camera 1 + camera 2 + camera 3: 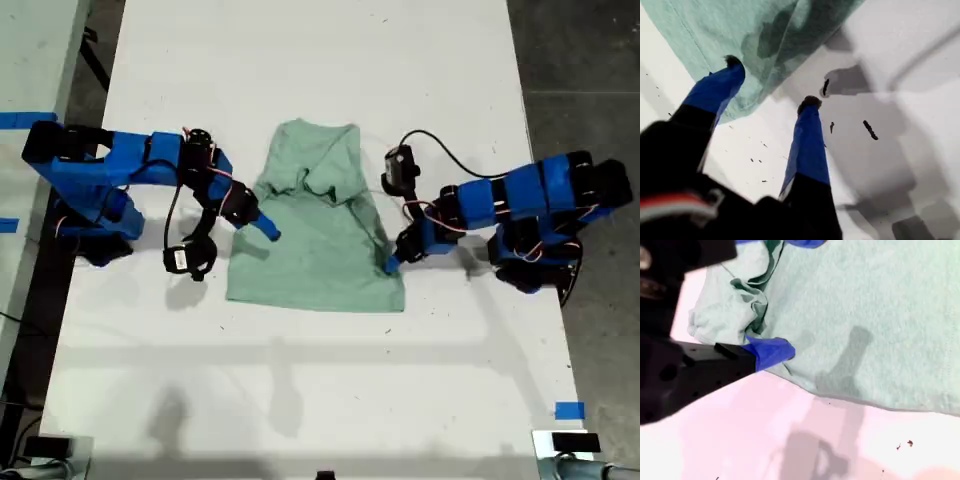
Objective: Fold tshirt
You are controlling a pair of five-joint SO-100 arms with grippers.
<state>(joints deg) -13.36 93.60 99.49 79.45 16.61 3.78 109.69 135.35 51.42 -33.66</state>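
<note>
Green cloth is lying in the middle of the white worktop. It is the tshirt, pale mint in colour. Its lower part is lying flat, and its upper part is sitting folded and bunched up. One blue arm is reaching in from the exterior view's left, and its tip is resting on the shirt just inside that edge. Another blue arm is reaching in from the exterior view's right, and its tip is touching the shirt's edge near the lower corner.

In the first wrist view, my first end effector is standing spread wide. One blue tip is sitting on the edge of the green cloth, and the other is pointing at the bare worktop beside it. It is not pinching anything.

In the second wrist view, my second end effector is lying over the shirt with a wrinkled bunch of cloth between its two blue fingers. I cannot tell if it is squeezing that bunch or not.
</note>
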